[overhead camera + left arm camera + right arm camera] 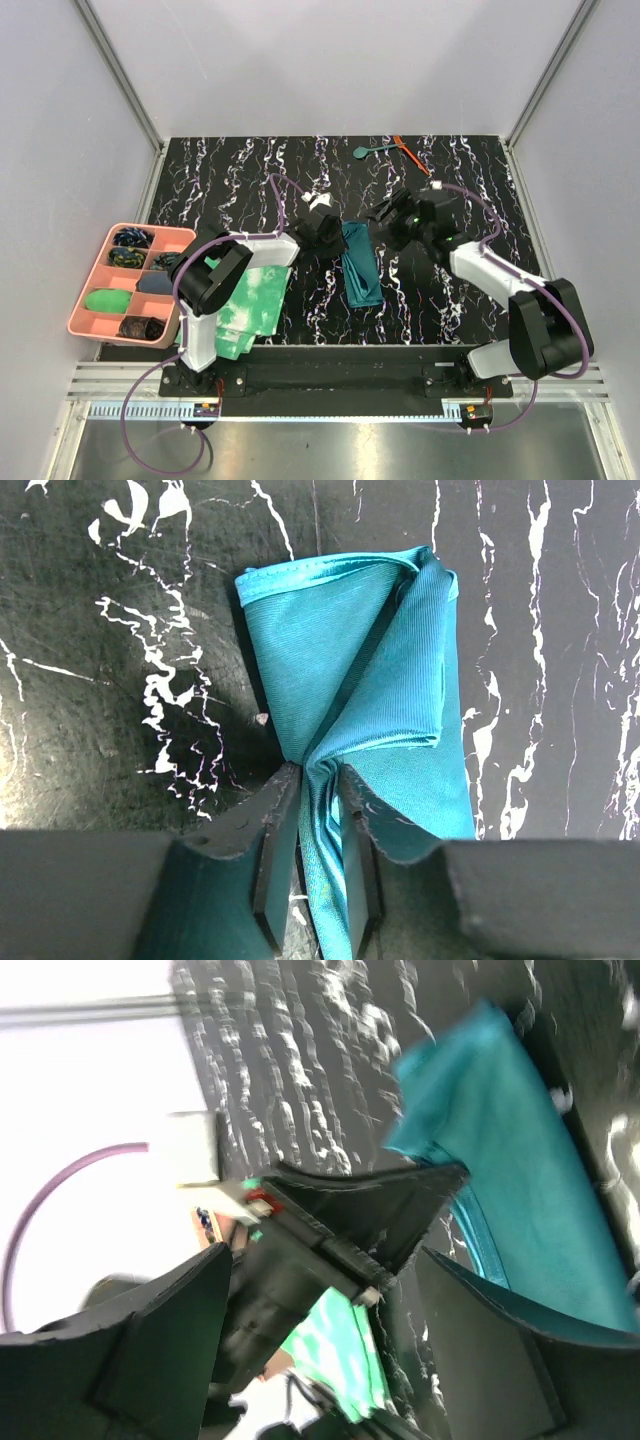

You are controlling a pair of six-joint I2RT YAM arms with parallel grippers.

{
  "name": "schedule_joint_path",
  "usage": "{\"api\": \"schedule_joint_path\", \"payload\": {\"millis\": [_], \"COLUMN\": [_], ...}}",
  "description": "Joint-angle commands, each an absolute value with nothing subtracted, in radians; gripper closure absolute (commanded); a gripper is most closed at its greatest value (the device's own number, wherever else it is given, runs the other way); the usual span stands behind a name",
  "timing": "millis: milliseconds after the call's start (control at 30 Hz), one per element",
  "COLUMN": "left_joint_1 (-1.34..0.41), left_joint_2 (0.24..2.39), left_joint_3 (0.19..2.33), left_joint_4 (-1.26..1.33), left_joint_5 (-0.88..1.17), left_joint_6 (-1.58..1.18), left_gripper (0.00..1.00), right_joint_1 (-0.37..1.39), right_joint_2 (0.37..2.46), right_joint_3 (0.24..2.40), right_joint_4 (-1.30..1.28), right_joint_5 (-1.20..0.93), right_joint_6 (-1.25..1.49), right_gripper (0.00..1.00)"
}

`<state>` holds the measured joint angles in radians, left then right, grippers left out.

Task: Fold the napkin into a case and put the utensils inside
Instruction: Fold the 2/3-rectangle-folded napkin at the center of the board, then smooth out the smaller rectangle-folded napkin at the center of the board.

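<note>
The dark teal napkin (362, 270) lies mid-table, folded into a long narrow strip with its far end bunched up. In the left wrist view the napkin (350, 650) shows overlapping folds. My left gripper (328, 235) is at the strip's far-left corner, and its jaws (318, 785) are shut on a pinch of the cloth. My right gripper (386, 224) hovers just right of the strip's far end, open and empty (330, 1280), and the napkin (500, 1140) lies beside it. The teal spoon (368, 152) and the orange-red stick utensil (410, 154) lie at the table's far edge.
A pink compartment tray (85, 300) with small items stands at the left edge. A green-and-white tie-dye cloth (255, 305) lies near the left arm's base. The table is black with white marbling, and grey walls close it in.
</note>
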<state>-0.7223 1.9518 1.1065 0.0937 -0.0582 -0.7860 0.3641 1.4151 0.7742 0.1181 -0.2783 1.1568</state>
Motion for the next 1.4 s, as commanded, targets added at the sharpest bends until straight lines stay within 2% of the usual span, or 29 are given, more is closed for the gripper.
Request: {"api": "schedule_joint_path", "payload": {"millis": [0, 67, 133, 167, 267, 367, 900, 1000, 1133, 1267, 1333, 1367], "left_joint_1": [-0.718, -0.718, -0.716, -0.716, -0.716, -0.716, -0.716, -0.716, -0.716, -0.716, -0.716, -0.716], "left_joint_2": [1.996, 1.991, 1.983, 1.983, 1.987, 1.98, 1.956, 1.938, 1.858, 1.717, 1.672, 1.636], "left_joint_3": [1.097, 1.094, 1.083, 1.083, 1.091, 1.092, 1.097, 1.094, 1.062, 0.994, 0.96, 0.918], "left_joint_4": [0.052, 0.054, 0.055, 0.057, 0.051, 0.046, 0.029, 0.034, 0.022, 0.003, 0.002, 0.002], "left_joint_5": [-0.055, -0.052, -0.049, -0.046, -0.035, -0.035, -0.019, 0.02, 0.041, 0.038, 0.04, 0.047], "left_joint_6": [-0.759, -0.756, -0.756, -0.758, -0.756, -0.753, -0.756, -0.753, -0.735, -0.715, -0.715, -0.73], "left_gripper": [0.74, 0.75, 0.77, 0.78, 0.81, 0.83, 0.84, 0.76, 0.54, 0.52, 0.56, 0.61], "right_joint_1": [0.304, 0.304, 0.302, 0.304, 0.304, 0.305, 0.453, 0.456, 0.456, 0.456, 0.456, 0.457], "right_joint_2": [1.391, 1.385, 1.373, 1.371, 1.374, 1.379, 1.526, 1.542, 1.52, 1.483, 1.473, 1.468], "right_joint_3": [0.847, 0.827, 0.793, 0.781, 0.756, 0.727, 0.589, 0.565, 0.564, 0.613, 0.638, 0.65], "right_joint_4": [-0.168, -0.184, -0.166, -0.158, -0.135, -0.111, 0.207, 0.258, 0.229, 0.079, 0.04, 0.006], "right_joint_5": [-0.474, -0.514, -0.577, -0.583, -0.601, -0.601, -0.607, -0.601, -0.575, -0.54, -0.535, -0.531], "right_joint_6": [0.768, 0.707, 0.641, 0.617, 0.588, 0.575, 0.721, 0.752, 0.732, 0.643, 0.62, 0.595], "right_gripper": [0.16, 0.2, 0.29, 0.39, 0.53, 0.61, 0.69, 0.71, 0.71, 0.68, 0.61, 0.6]}}
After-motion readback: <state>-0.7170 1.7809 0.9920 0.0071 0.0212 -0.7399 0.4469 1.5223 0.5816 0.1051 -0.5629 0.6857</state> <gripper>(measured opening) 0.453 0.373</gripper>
